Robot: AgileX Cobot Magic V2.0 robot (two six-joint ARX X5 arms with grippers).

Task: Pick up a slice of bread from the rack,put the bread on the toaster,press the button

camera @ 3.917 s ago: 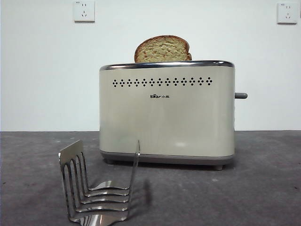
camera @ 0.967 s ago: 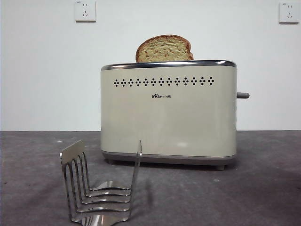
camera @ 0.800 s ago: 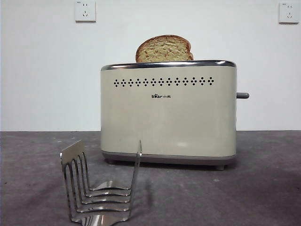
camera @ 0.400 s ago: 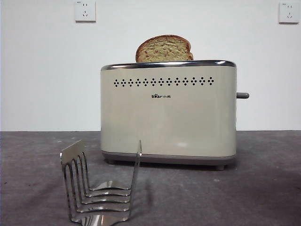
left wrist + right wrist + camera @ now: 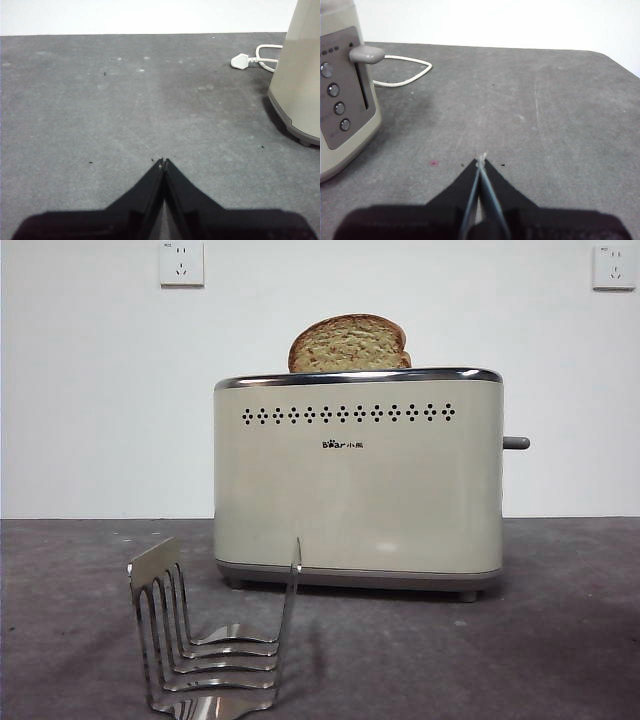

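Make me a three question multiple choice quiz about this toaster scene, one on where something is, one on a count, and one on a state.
1. Where is the slice of bread?
A. in the rack
B. sticking up out of the toaster's top
C. lying on the table

2. How many white wall sockets show in the front view?
A. one
B. two
C. four

3. How are the fingers of the left gripper?
A. wide open
B. closed on the bread
C. shut, holding nothing

Answers:
1 B: its domed top rises above the chrome rim of the toaster, while the rack stands bare.
2 B: one socket at upper left, another at upper right.
3 C: the tips meet over bare table.
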